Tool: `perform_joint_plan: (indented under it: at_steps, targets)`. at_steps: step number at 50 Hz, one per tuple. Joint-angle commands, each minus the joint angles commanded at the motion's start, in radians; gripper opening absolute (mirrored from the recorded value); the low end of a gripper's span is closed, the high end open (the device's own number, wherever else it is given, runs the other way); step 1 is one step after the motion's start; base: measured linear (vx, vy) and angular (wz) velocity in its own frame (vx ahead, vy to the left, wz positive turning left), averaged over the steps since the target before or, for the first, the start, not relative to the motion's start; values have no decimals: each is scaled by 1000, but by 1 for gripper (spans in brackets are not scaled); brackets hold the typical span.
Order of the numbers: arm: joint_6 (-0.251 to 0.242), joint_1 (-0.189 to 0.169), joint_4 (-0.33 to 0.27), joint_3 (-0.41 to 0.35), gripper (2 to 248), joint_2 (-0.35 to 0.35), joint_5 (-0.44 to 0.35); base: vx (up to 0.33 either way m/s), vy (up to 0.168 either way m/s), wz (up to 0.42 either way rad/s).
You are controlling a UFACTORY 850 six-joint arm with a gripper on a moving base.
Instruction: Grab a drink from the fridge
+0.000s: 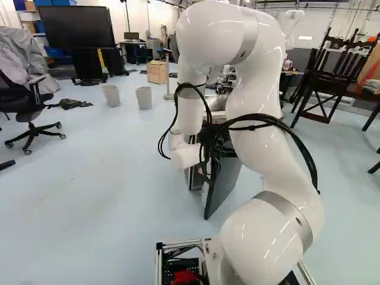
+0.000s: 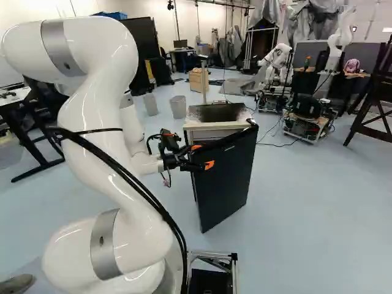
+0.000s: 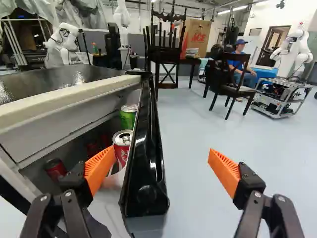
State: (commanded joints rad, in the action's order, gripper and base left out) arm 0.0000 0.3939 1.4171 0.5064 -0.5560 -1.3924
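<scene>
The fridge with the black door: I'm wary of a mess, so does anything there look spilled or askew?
Nothing stands out. The black fridge door is open, orange-padded fingers on either side of its edge; the red metal can and green metal can by it stand upright.

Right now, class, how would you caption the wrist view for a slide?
Open gripper astride the open door of a fridge, green can and red cans showing inside.
</scene>
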Motion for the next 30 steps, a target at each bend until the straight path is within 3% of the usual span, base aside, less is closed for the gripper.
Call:
perform_joint_plan:
  at_steps: [30]
  targets:
    - [0, -28, 58, -110, 247, 44, -21, 0, 0, 0]
